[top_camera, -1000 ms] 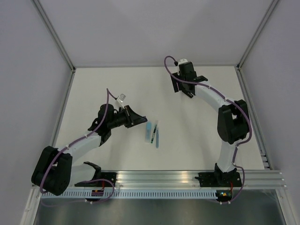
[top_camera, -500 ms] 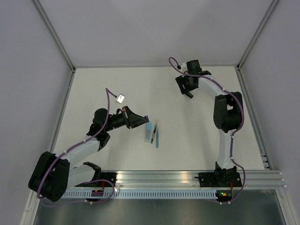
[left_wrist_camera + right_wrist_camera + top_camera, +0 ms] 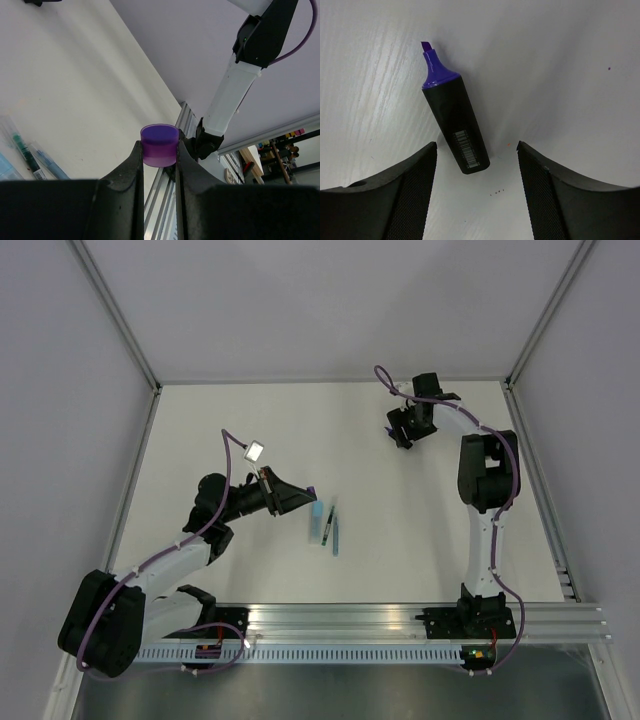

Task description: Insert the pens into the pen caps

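Note:
My left gripper (image 3: pixel 306 496) is shut on a short purple cap (image 3: pixel 160 145), held above the table with its open end up; the cap also shows in the top view (image 3: pixel 312 492). Just right of it lie a pale-blue highlighter (image 3: pixel 316 519), a thin dark pen (image 3: pixel 326 525) and a thin blue pen (image 3: pixel 335 537), side by side. My right gripper (image 3: pixel 476 152) is open above the uncapped black-and-purple marker (image 3: pixel 454 120), whose butt end lies between the fingers. In the top view this gripper (image 3: pixel 403 430) is right of centre, toward the back, and partly hides the marker. No pale-blue cap shows.
The white table (image 3: pixel 240 420) is walled by grey panels on three sides. An aluminium rail (image 3: pixel 400 620) carrying both arm bases runs along the near edge. The right arm's upright link (image 3: pixel 485 480) stands near the right wall.
The right arm has lowered its gripper almost to the table. The left gripper has moved slightly up, still holding the purple cap.

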